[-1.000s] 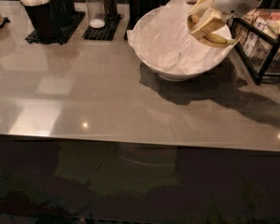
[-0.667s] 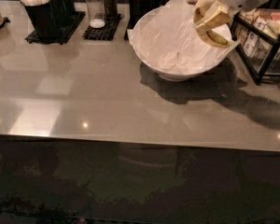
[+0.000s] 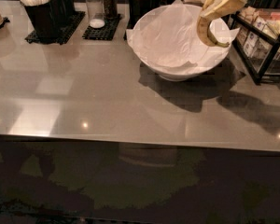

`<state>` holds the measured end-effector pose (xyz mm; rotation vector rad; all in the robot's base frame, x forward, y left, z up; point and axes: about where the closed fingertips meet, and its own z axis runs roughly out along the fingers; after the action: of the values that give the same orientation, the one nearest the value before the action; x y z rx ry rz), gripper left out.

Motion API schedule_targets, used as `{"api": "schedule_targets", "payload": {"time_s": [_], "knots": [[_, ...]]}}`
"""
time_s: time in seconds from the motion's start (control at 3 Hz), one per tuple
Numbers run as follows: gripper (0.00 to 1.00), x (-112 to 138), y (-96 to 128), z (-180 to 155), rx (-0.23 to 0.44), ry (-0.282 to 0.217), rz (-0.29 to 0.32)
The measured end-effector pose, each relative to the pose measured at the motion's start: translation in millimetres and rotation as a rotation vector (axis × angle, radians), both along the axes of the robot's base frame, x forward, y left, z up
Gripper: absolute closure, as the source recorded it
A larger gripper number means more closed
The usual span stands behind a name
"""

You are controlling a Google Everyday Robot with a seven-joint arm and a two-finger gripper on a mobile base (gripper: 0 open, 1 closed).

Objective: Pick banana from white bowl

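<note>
The white bowl stands at the back right of the grey counter, lined with crumpled white paper that sticks over its rim. My gripper is at the top right, above the bowl's right side, shut on the banana. The banana is slim, curved and yellow with a dark tip. It hangs down from the pale fingers, lifted above the paper over the bowl's right part. The arm runs out of view at the top right.
A black wire rack with packets stands right of the bowl. At the back are black holders with utensils, shakers on a black mat and another holder. The grey counter stretches toward the front edge.
The gripper has risen up and to the right out of the bowl, and the banana now hangs in its fingers above the paper.
</note>
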<state>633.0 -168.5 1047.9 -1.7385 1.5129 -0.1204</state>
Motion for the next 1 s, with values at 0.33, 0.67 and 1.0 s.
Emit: {"api": "schedule_targets", "payload": {"time_s": [0.33,0.67,1.0], "knots": [[1.0,-1.8,-1.1,1.1,0.066,-0.041,0.018],[1.0,-10.4,-3.3,0.0,0.18,-0.099,0.013],[1.0,-10.4,-3.3,0.0,0.18,-0.099,0.013]]}}
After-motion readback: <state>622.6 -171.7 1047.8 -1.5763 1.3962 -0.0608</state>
